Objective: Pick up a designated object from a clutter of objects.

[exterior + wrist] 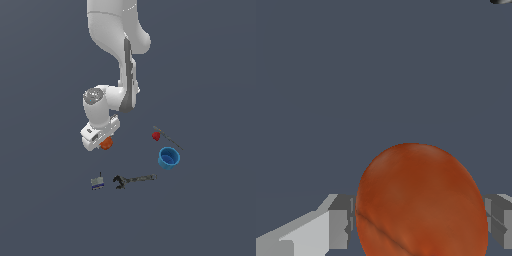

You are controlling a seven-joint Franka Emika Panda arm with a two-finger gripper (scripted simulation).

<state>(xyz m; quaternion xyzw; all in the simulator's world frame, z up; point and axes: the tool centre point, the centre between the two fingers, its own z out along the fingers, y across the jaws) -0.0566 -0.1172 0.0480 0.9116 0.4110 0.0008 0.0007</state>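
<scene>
Glossy white rounded arm (112,30) with a dark grey side panel; boxy white gripper (102,141); light grey fingers (338,222), perhaps ridged.

A flat, plain slate-grey table (45,215) carries everything. On it, toward the exterior view's right, stands a blue cup (169,158), mouth up. Just beyond the cup lies a small red piece (156,135), with a thin rod (168,138) running slantwise right beside it. Nearer the middle a dark wrench (133,180) lies flat, its head toward the exterior view's left. Apart from the wrench on that side sits a small grey-blue box (97,183). Whether the orange ball (106,144) rests on the table cannot be told.
</scene>
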